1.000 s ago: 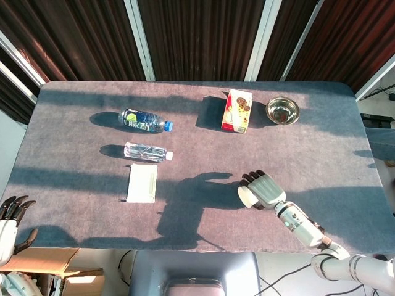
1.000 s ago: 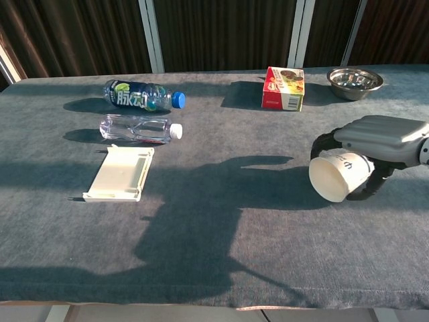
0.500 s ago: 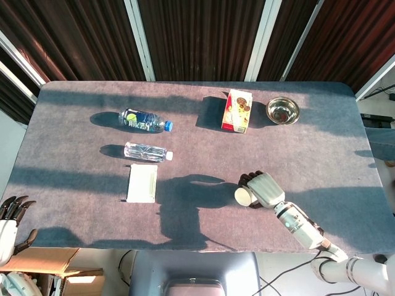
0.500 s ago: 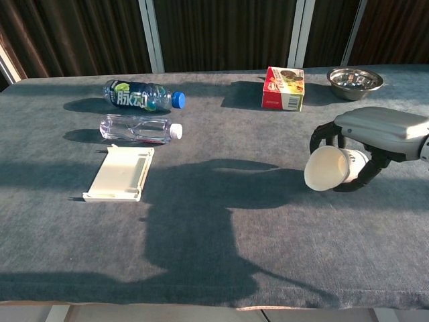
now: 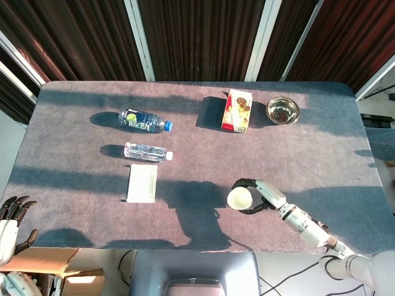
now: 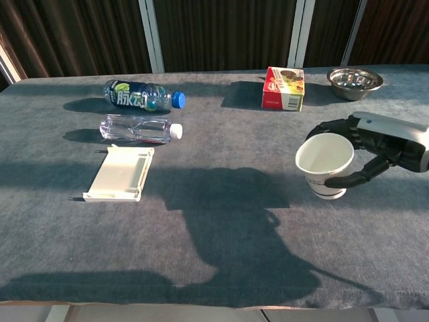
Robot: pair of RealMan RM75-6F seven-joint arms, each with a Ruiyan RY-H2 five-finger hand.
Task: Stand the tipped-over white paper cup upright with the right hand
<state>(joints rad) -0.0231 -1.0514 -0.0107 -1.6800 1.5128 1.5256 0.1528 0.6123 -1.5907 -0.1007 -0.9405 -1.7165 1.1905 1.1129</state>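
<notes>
The right hand (image 6: pixel 375 151) grips the white paper cup (image 6: pixel 324 164), now nearly upright just above the table (image 6: pixel 221 268) near the front edge, and a careless release risks dragging it over again.

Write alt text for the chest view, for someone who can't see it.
The robot's right hand grips a white paper cup, nearly upright, open end up, above a grey table. Two bottles and a white tray lie at left; a carton and metal bowl stand behind.
</notes>
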